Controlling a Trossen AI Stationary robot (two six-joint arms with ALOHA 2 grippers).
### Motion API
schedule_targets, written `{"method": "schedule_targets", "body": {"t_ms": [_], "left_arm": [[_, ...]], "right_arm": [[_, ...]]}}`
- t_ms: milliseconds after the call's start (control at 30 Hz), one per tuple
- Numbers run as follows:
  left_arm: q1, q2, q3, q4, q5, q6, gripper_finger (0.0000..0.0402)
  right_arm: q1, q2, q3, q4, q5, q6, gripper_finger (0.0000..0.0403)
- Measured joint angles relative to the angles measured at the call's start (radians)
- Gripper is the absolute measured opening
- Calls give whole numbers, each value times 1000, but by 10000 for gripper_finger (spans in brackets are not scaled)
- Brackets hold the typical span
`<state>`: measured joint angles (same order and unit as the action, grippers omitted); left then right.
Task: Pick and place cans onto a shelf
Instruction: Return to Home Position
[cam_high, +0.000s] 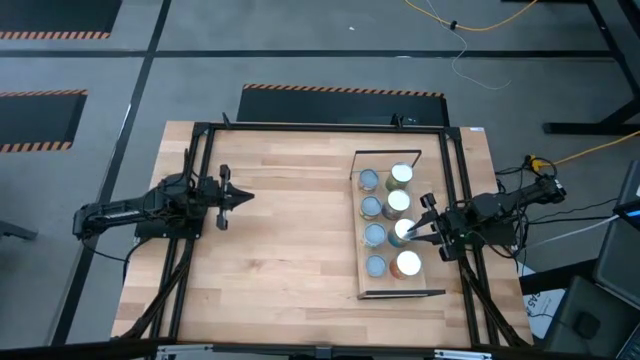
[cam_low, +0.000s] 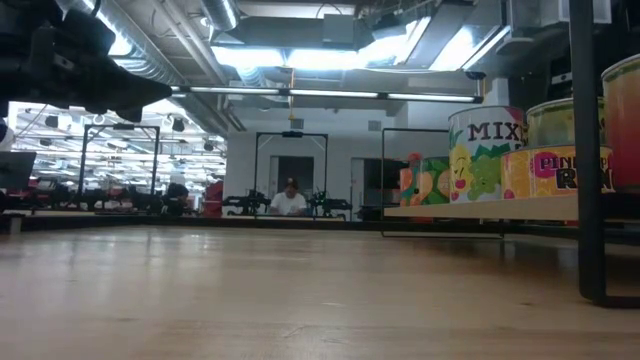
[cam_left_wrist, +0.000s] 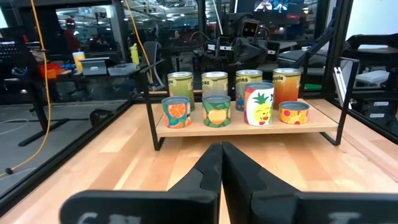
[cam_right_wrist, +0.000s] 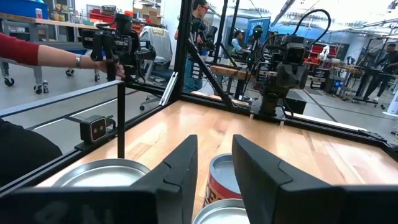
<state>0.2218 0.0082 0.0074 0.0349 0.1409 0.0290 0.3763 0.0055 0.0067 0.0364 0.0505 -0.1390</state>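
All eight cans (cam_high: 371, 207) stand upright on the shelf (cam_high: 385, 285), which lies on the right part of the table (cam_high: 290, 230) with its dark frames at both short ends. The cans are set in two rows of four along the board, close together. The left wrist view shows the fruit labels, with a taller pineapple can (cam_left_wrist: 259, 102) among the shorter ones in the nearer row. The right gripper (cam_high: 418, 228) hovers over the row on the right arm's side, near the third can along. Its claw is released, fingers (cam_right_wrist: 180, 162) spread with a clear gap and nothing between them. In its own wrist view a can with an orange-red side (cam_right_wrist: 219, 180) shows below that gap, and a broad silvery can top (cam_right_wrist: 106, 174) sits just beside it. The left gripper (cam_high: 243, 197) hangs over bare wood on the left part of the table, well apart from the shelf and pointing toward it — its claw is clenched on nothing, fingers (cam_left_wrist: 208, 168) pressed together. Beyond the table's frame, a person's red sleeve (cam_right_wrist: 28, 50) reaches in from the room.
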Motion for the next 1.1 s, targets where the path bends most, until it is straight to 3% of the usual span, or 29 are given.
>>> {"method": "schedule_targets", "body": {"t_ms": [667,1100], "left_arm": [[0,0,0,1,-25,1,35],[0,0,0,2,-25,1,18]], "right_arm": [[0,0,0,0,0,0,105],[0,0,0,0,0,0,105]]}}
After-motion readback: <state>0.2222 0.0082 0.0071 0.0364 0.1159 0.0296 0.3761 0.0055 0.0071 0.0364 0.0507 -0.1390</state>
